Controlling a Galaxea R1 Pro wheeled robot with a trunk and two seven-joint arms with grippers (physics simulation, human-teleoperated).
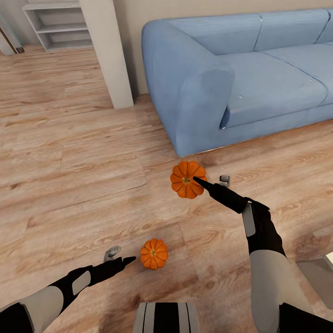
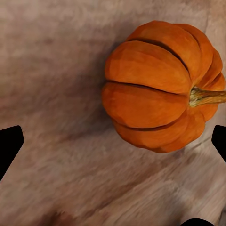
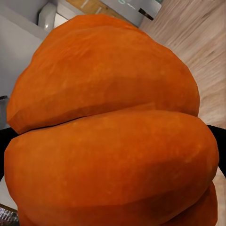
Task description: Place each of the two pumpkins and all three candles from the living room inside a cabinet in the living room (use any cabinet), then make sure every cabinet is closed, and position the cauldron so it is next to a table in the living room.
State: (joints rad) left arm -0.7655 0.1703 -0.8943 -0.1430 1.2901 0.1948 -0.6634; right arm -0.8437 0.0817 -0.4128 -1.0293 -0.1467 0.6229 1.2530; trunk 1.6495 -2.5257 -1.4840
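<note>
Two orange pumpkins are seen in the head view, one on the wooden floor [image 1: 69,152] and one held above it. The farther pumpkin [image 1: 187,179] is held just in front of the near corner of a blue sofa [image 1: 240,74]; the nearer pumpkin [image 1: 154,254] is placed closer to the robot's base, well apart from the first.

The right gripper [image 1: 212,181] is extended forward to the farther pumpkin. One black finger is laid across that pumpkin's top, and a grey part of the gripper is seen just beside it on the side away from the sofa corner. In the right wrist view the ribbed orange skin [image 3: 113,141] is shown very close, with dark finger edges at both sides; the fingers are set around the pumpkin, holding it above the floor.

The left gripper [image 1: 121,257] is held low, just beside the nearer pumpkin. In the left wrist view the fingers [image 2: 9,146] are spread wide, and the pumpkin [image 2: 160,84] is seen lying on the floor beyond them, its stem pointing sideways, nothing being gripped.

A white pillar [image 1: 108,51] and a pale shelving unit [image 1: 55,25] are seen beyond, across the floor.
</note>
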